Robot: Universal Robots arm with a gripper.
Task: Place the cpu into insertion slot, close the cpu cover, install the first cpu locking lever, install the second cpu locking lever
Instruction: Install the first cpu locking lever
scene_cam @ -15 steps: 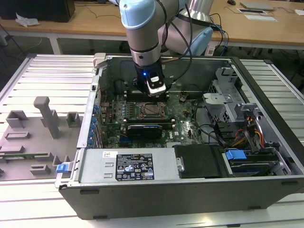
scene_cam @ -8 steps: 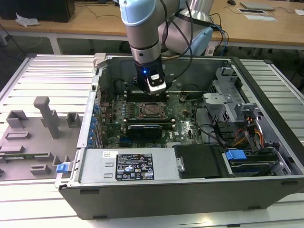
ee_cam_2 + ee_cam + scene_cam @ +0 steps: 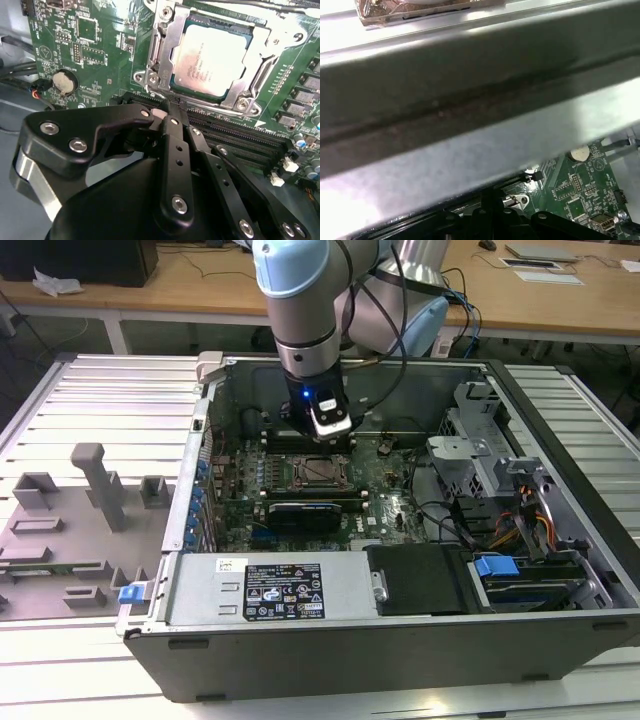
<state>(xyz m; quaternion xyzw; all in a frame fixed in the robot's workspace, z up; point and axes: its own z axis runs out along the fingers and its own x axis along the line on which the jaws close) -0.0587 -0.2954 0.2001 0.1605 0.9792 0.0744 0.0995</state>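
Observation:
The cpu (image 3: 212,60) lies flat in the insertion slot (image 3: 146,78), its silver-grey top facing up. The cpu cover (image 3: 167,42) is down over it, framing the chip. My gripper (image 3: 171,103) hovers just off one edge of the socket frame, beside the long memory slots (image 3: 235,137), with its black fingers (image 3: 176,145) drawn together. No thin lever sits between the tips. In the exterior view the gripper (image 3: 333,443) hangs just behind the cpu (image 3: 318,470) inside the open computer case (image 3: 400,660).
A coin battery (image 3: 65,81) sits on the green board (image 3: 95,55) near the socket. A black expansion card (image 3: 310,512) lies in front of the socket. The case's metal wall (image 3: 470,100) runs close by the wrist. Drive bays and cables (image 3: 520,510) fill the exterior view's right.

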